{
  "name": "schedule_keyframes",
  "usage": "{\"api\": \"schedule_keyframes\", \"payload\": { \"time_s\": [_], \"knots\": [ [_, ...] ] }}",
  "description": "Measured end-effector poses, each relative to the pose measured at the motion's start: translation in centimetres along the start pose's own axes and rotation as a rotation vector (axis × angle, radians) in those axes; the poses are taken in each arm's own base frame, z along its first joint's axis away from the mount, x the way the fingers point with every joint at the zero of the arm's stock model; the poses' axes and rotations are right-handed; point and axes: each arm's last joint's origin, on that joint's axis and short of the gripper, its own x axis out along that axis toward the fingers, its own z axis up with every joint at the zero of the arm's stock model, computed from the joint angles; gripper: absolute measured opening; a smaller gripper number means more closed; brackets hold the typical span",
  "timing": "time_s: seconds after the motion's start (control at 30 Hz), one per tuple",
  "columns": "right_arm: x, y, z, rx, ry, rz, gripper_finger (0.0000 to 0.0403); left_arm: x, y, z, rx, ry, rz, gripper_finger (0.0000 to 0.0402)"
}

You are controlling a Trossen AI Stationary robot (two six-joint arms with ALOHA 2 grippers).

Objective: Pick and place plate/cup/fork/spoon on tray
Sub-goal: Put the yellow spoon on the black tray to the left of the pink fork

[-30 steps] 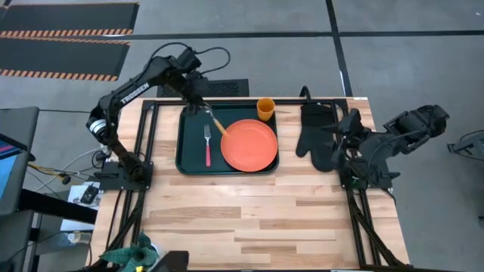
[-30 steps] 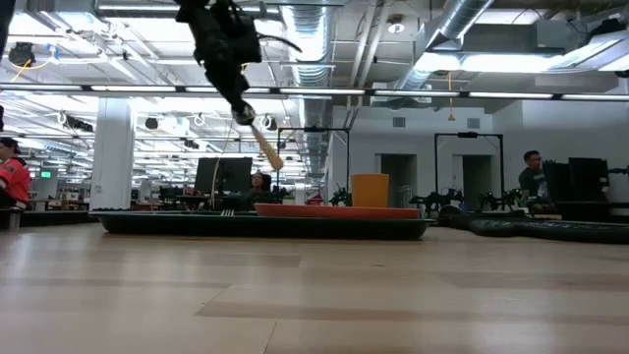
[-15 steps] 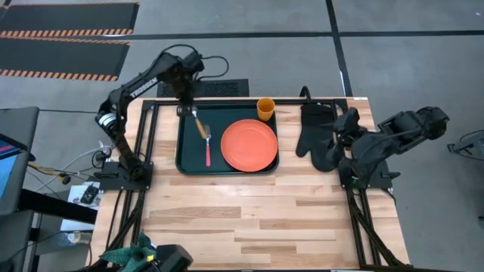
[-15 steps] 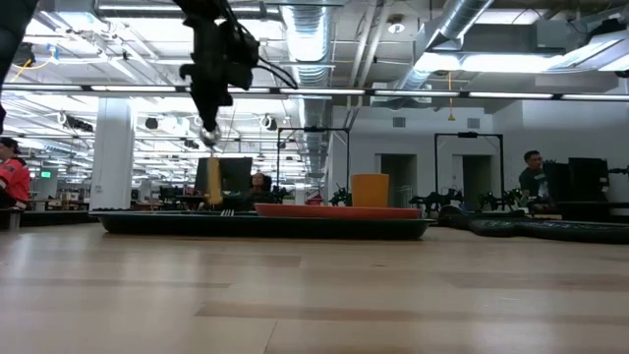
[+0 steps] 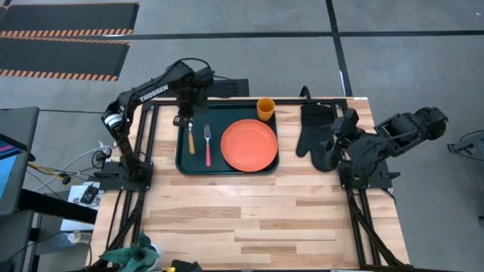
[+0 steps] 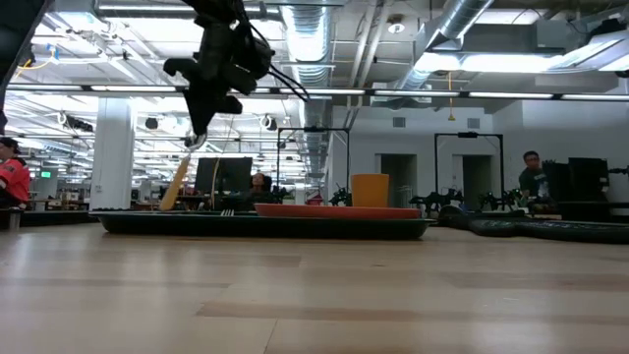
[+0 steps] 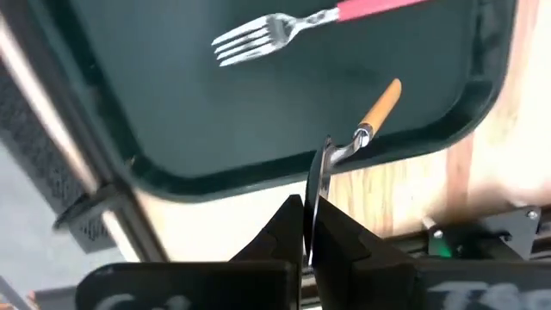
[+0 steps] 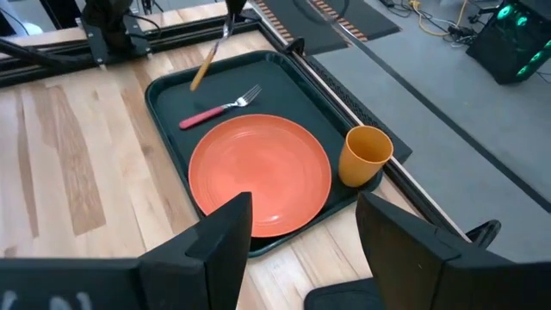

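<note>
Two fingers of my left gripper (image 7: 308,226) pinch the spoon (image 5: 190,136) by its metal bowl, holding it over the tray (image 5: 184,162) near the tray's far left corner — the yellow handle slants down toward the tray floor, and I cannot tell whether its tip touches. On the tray, the fork (image 5: 207,144) lies just beside the spoon, tines toward the far rim. The plate (image 5: 249,143) sits flat on the tray's right half, close beside the fork. The cup (image 5: 265,109) stands upright at the tray's far right corner. My right gripper (image 8: 301,232) waits well off the tray's right side, above the black oven mitt (image 5: 316,134) — fingers spread apart, holding nothing
</note>
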Motion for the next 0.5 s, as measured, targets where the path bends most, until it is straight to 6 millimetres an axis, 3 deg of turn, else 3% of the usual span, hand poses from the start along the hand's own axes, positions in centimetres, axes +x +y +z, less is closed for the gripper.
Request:
{"api": "schedule_keyframes", "payload": {
  "time_s": [0.23,0.37,0.5],
  "knots": [
    [0.2,0.2,0.0,-0.009,0.006,-0.004,0.0232,1.8,0.4,1.7,-0.027,-0.035,-0.11,0.0],
    [0.2,0.2,0.0,-0.008,0.006,-0.004,0.0232,2.4,0.9,1.7,-0.077,-0.06,-0.158,0.0],
    [0.2,0.2,0.0,-0.008,0.006,-0.004,0.0232,4.3,0.7,1.1,-0.088,-0.004,-0.217,0.0]
  ]
}}
